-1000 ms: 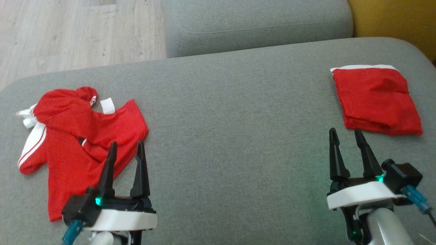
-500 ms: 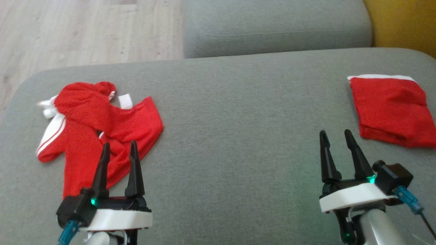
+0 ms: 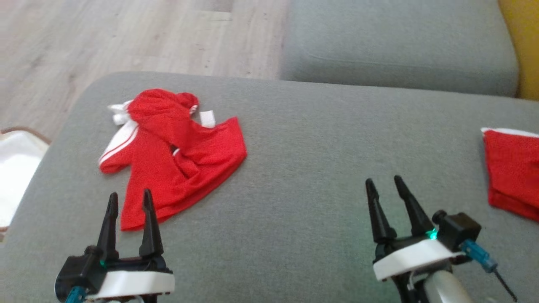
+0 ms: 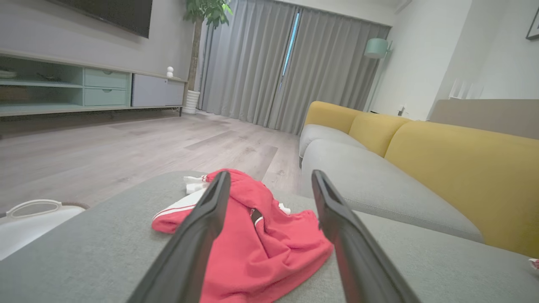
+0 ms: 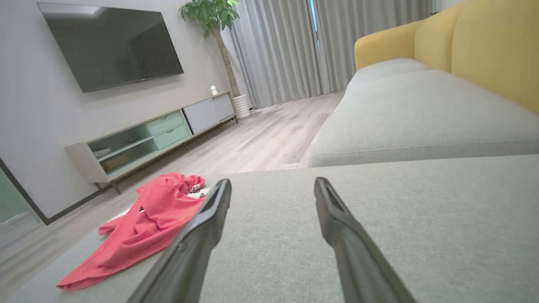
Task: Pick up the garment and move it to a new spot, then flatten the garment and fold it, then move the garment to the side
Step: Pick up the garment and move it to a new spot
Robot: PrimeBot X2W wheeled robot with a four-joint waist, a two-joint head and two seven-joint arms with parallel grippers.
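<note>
A crumpled red garment point(image 3: 177, 155) with white stripes lies on the left part of the grey sofa seat point(image 3: 303, 160). My left gripper point(image 3: 129, 195) stands open just short of its near edge, holding nothing. The left wrist view shows the garment point(image 4: 269, 248) between and beyond the open left gripper point(image 4: 270, 174). My right gripper point(image 3: 384, 181) is open over bare seat, far to the right of the garment. From the right wrist, the garment point(image 5: 143, 227) lies left of the open right gripper point(image 5: 273, 181).
A folded red cloth point(image 3: 511, 172) lies at the seat's right edge. A white basket point(image 3: 17, 168) stands on the wooden floor point(image 3: 126, 38) beyond the seat's left edge. A second grey cushion point(image 3: 396, 42) and a yellow sofa back point(image 4: 463, 168) lie behind.
The head camera has turned left, so the whole picture has slid right. Both garments lie as before. Both grippers stay open; the left fingertips now stand short of the garment's edge.
</note>
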